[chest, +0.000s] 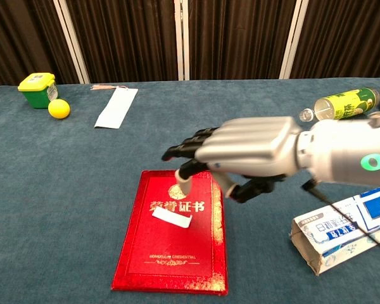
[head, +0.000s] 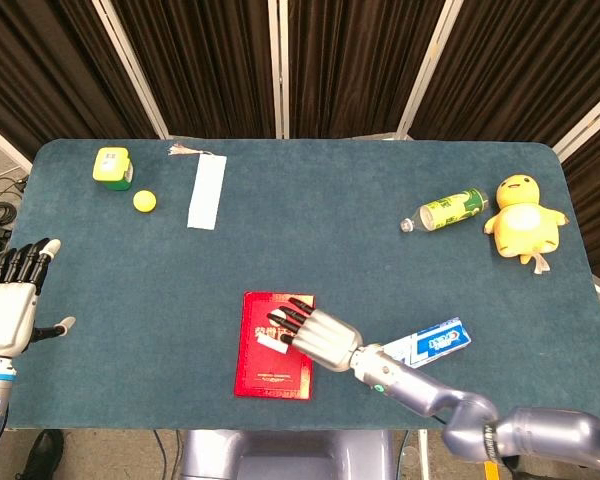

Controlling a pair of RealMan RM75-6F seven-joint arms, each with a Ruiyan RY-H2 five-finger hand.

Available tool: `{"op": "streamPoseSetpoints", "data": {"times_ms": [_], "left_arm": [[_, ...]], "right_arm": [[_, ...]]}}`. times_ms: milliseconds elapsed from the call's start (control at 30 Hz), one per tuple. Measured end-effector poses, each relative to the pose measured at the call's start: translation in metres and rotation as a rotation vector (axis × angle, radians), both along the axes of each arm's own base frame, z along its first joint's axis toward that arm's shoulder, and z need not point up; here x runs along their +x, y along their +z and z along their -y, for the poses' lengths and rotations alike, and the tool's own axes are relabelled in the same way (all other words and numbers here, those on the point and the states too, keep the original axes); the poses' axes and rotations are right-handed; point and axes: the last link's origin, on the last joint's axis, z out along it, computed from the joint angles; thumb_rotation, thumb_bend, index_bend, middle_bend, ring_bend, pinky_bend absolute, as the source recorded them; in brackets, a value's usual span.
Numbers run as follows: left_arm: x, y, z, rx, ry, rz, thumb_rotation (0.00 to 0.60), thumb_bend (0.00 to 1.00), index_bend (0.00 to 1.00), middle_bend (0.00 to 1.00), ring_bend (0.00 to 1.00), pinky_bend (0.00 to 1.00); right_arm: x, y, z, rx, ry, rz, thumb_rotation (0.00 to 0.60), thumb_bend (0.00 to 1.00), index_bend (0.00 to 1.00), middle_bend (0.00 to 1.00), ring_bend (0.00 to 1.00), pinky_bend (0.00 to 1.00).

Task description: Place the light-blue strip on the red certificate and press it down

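Observation:
The light-blue strip [head: 206,191] [chest: 116,107] lies flat at the back left of the table, with no hand near it. The red certificate [head: 260,375] [chest: 168,253] lies near the front middle, a small white label [chest: 171,218] on its cover. My right hand [head: 315,335] [chest: 247,155] hovers palm down over the certificate's upper right part, fingers partly curled and holding nothing. My left hand [head: 10,300] is at the far left edge, fingers apart and empty; the chest view does not show it.
A green-yellow box [head: 111,164] [chest: 37,88] and a yellow ball [head: 144,201] [chest: 59,108] sit left of the strip. A bottle [head: 450,210] [chest: 339,104] and a yellow plush duck [head: 523,217] lie back right. A toothpaste box [head: 435,340] [chest: 342,234] lies under my right forearm.

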Motion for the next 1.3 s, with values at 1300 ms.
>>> {"op": "streamPoseSetpoints", "data": {"times_ms": [1300], "left_arm": [[-0.001, 0.0, -0.004, -0.02, -0.01, 0.029, 0.6, 0.0, 0.0, 0.0, 0.0, 0.0]], "right_arm": [[-0.012, -0.041, -0.001, -0.024, -0.006, -0.134, 0.6, 0.97, 0.38, 0.0, 0.0, 0.0]]}}
